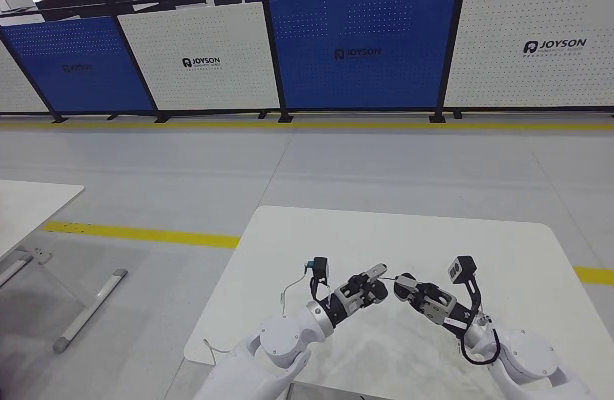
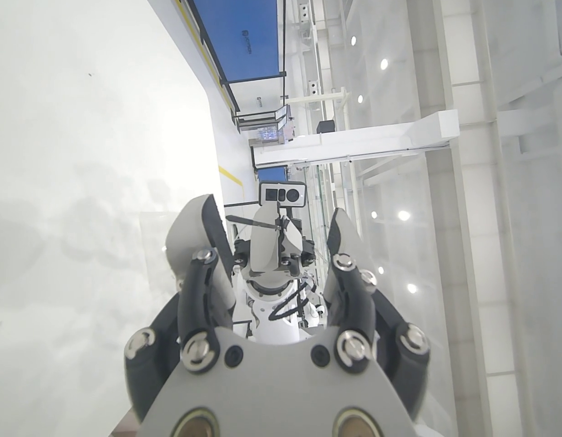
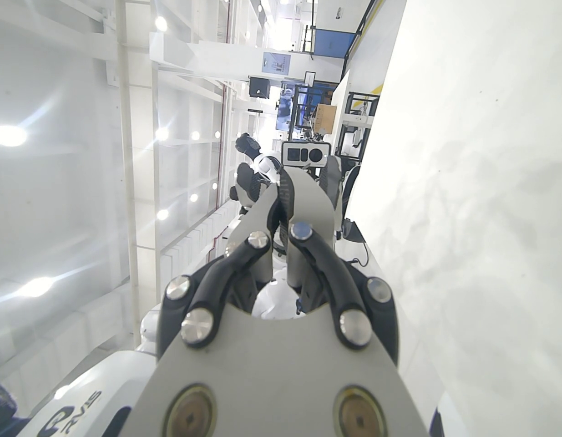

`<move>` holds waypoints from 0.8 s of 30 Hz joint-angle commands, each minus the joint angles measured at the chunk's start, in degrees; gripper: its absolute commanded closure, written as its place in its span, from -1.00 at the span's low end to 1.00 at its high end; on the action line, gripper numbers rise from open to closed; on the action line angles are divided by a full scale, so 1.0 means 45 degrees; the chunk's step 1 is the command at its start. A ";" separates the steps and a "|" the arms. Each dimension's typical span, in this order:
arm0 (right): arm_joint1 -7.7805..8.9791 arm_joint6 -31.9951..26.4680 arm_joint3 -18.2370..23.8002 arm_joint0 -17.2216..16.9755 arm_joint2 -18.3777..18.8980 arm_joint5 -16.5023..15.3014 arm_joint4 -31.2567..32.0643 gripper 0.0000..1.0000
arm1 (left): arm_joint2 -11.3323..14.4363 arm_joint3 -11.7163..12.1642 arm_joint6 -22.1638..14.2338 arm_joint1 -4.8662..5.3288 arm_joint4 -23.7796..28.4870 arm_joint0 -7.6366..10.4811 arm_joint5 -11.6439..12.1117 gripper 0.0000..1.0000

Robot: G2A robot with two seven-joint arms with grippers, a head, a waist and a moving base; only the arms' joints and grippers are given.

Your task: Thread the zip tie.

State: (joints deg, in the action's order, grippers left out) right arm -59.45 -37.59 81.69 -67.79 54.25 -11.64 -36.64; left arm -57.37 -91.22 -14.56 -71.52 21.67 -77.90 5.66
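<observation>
While left end effector sits released, right end effector clenches the zip tie.

A white counter stands on a pale grey floor; a yellow line crosses the floor behind it; another runs along the foot of a row of pegboard panels, blue and white by turns, in black frames; a 2nd white table on pale legs stands at the left; round ceiling lights shine among white beams.
</observation>
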 commanded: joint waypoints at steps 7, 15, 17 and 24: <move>0.0000 0.0000 0.0000 0.0000 0.0000 0.0000 0.0000 1.00 | 0.0012 0.0043 -0.0011 -0.0009 -0.0090 0.0000 0.0061 0.96; 0.0000 0.0000 0.0000 0.0000 0.0000 0.0000 0.0000 1.00 | 0.0006 0.0052 -0.0063 -0.0009 -0.0172 -0.0022 0.0122 1.00; 0.0000 0.0000 0.0000 0.0000 0.0000 0.0000 0.0000 1.00 | 0.0015 0.0038 -0.0069 -0.0009 -0.0216 -0.0036 0.0134 1.00; -0.0019 0.0187 0.0113 -0.0098 0.0020 0.0063 0.0051 -1.00 | 0.0022 -0.0030 -0.0146 -0.0003 -0.0295 -0.0079 0.0145 1.00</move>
State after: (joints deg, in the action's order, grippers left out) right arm -59.47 -37.32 81.84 -67.94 54.28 -11.57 -36.56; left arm -57.28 -91.30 -15.13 -71.55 20.40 -78.21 6.32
